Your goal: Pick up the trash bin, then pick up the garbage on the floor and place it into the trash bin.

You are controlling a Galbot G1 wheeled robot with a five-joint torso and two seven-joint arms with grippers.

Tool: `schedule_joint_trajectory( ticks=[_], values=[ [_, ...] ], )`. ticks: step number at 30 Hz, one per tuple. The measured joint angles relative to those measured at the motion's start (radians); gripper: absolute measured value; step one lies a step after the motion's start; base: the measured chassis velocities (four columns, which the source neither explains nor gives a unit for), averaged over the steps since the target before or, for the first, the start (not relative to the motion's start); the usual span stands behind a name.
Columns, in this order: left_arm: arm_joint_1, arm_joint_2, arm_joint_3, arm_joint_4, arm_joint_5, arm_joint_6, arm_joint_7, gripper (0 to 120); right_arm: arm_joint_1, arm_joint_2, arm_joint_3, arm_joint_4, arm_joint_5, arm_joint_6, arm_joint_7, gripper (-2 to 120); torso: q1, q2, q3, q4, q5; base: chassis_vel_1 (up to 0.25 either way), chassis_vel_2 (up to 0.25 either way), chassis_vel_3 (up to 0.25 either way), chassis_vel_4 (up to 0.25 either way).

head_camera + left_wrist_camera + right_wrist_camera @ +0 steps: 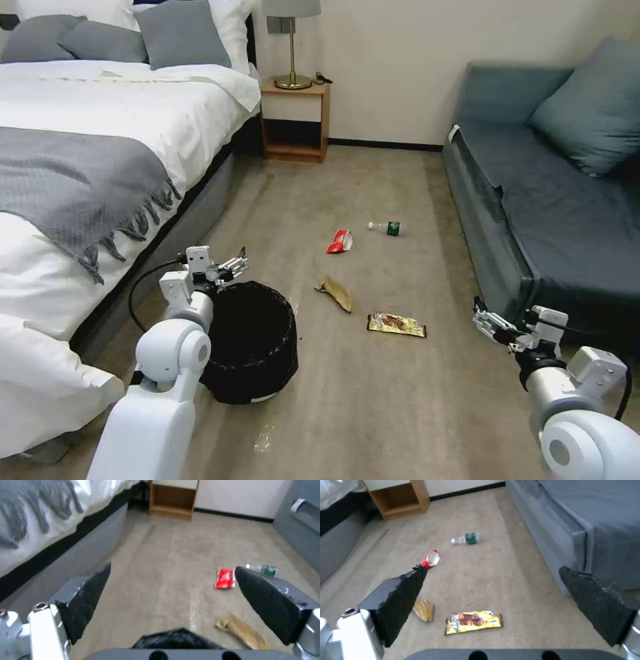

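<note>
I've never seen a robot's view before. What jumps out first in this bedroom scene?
Four bits of litter lie on the carpet between bed and sofa: a red-and-white wrapper, a clear bottle, crumpled brown paper and a gold snack packet. Near the bed stands a black-lined trash bin, with the robot's left hand open at its far rim. The right hand hangs open beside the sofa.

Bed (pixel 100 133) w/ grey throw, nightstand (pixel 295 120) + lamp (pixel 292 40), blue sofa (pixel 547 193).
</note>
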Motion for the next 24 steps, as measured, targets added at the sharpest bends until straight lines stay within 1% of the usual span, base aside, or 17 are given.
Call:
schedule_joint_trajectory(
  ticks=[1,2,3,4,6,7,8,9,10,12,13,15,17,19,21,24],
  values=[
    [0.005,0.016,-0.006,-0.005,-0.015,0.011,-0.001,100,0.001,0.001,-0.001,-0.001,-0.001,0.001,-0.002,100,0.0,0.0,0.0,0.0,0.0,0.0,0.0,0.0,0.0],
    [0.005,0.016,-0.006,-0.005,-0.015,0.011,-0.001,100,0.001,0.001,-0.001,-0.001,-0.001,0.001,-0.002,100,0.0,0.0,0.0,0.0,0.0,0.0,0.0,0.0,0.0],
    [0.011,0.044,-0.019,-0.01,-0.032,0.028,-0.002,99,0.004,0.001,-0.001,-0.003,-0.002,0.002,-0.003,100,0.0,0.0,0.0,0.0,0.0001,0.0,0.0,0.0,0.0],
    [0.011,0.044,-0.019,-0.01,-0.032,0.028,-0.002,99,0.004,0.001,-0.001,-0.003,-0.002,0.002,-0.003,100,0.0,0.0,0.0,0.0,0.0001,0.0,0.0,0.0,0.0],
    [0.023,0.095,-0.044,-0.012,-0.051,0.059,-0.008,99,0.006,0.001,0.001,-0.011,-0.005,0.01,-0.004,100,0.0,0.0,0.0,0.0,0.0,0.0,0.0,0.0,0.0],
    [0.023,0.095,-0.044,-0.012,-0.051,0.059,-0.008,99,0.006,0.001,0.001,-0.011,-0.005,0.01,-0.004,100,0.0,0.0,0.0,0.0,0.0,0.0,0.0,0.0,0.0],
    [0.037,0.127,-0.068,-0.009,-0.07,0.089,-0.023,98,0.004,0.003,0.004,-0.017,-0.01,0.02,-0.007,100,0.0,0.0,0.0,0.0001,0.0,0.0,0.0,0.0,0.0],
    [0.051,0.149,-0.087,-0.003,-0.082,0.116,-0.038,98,0.0,0.005,0.005,-0.019,-0.016,0.029,-0.01,100,0.0,0.0,0.0,0.0001,0.0001,0.0,0.0,0.0,0.0],
    [0.051,0.149,-0.087,-0.003,-0.082,0.116,-0.038,98,0.0,0.005,0.005,-0.019,-0.016,0.029,-0.01,100,0.0,0.0,0.0,0.0001,0.0001,0.0,0.0,0.0,0.0],
    [0.069,0.162,-0.099,-0.001,-0.094,0.147,-0.046,98,-0.002,0.007,0.008,-0.019,-0.018,0.032,-0.023,100,0.0,0.0,0.0,0.0001,0.0,0.0,0.0,0.0,0.0],
    [0.069,0.162,-0.099,-0.001,-0.094,0.147,-0.046,98,-0.002,0.007,0.008,-0.019,-0.018,0.032,-0.023,100,0.0,0.0,0.0,0.0001,0.0,0.0,0.0,0.0,0.0],
    [0.081,0.163,-0.101,0.002,-0.117,0.176,-0.065,98,-0.005,0.008,0.01,-0.019,-0.023,0.032,-0.045,100,0.0,0.0,0.0,0.0,0.0,0.0,0.0,0.0,0.0],
    [0.083,0.161,-0.1,0.005,-0.121,0.177,-0.071,98,-0.005,0.008,0.01,-0.019,-0.024,0.033,-0.047,100,0.0,0.0,0.0,0.0,0.0,0.0,0.0,0.0,0.0],
    [0.087,0.154,-0.094,0.015,-0.134,0.18,-0.091,98,-0.005,0.01,0.007,-0.019,-0.03,0.034,-0.053,100,0.0,0.0,0.0,0.0,0.0001,0.0,0.0,0.0,0.0],
    [0.088,0.153,-0.092,0.017,-0.136,0.18,-0.094,98,-0.005,0.011,0.006,-0.019,-0.031,0.035,-0.053,100,0.0,0.0,0.0,0.0,0.0,0.0,0.0,0.0,0.0],
    [0.094,0.14,-0.069,0.041,-0.142,0.181,-0.108,98,-0.011,0.014,0.004,-0.019,-0.039,0.044,-0.057,100,0.0,0.0,0.0,0.0,0.0001,0.0,0.0,0.0,0.0]
  ],
)
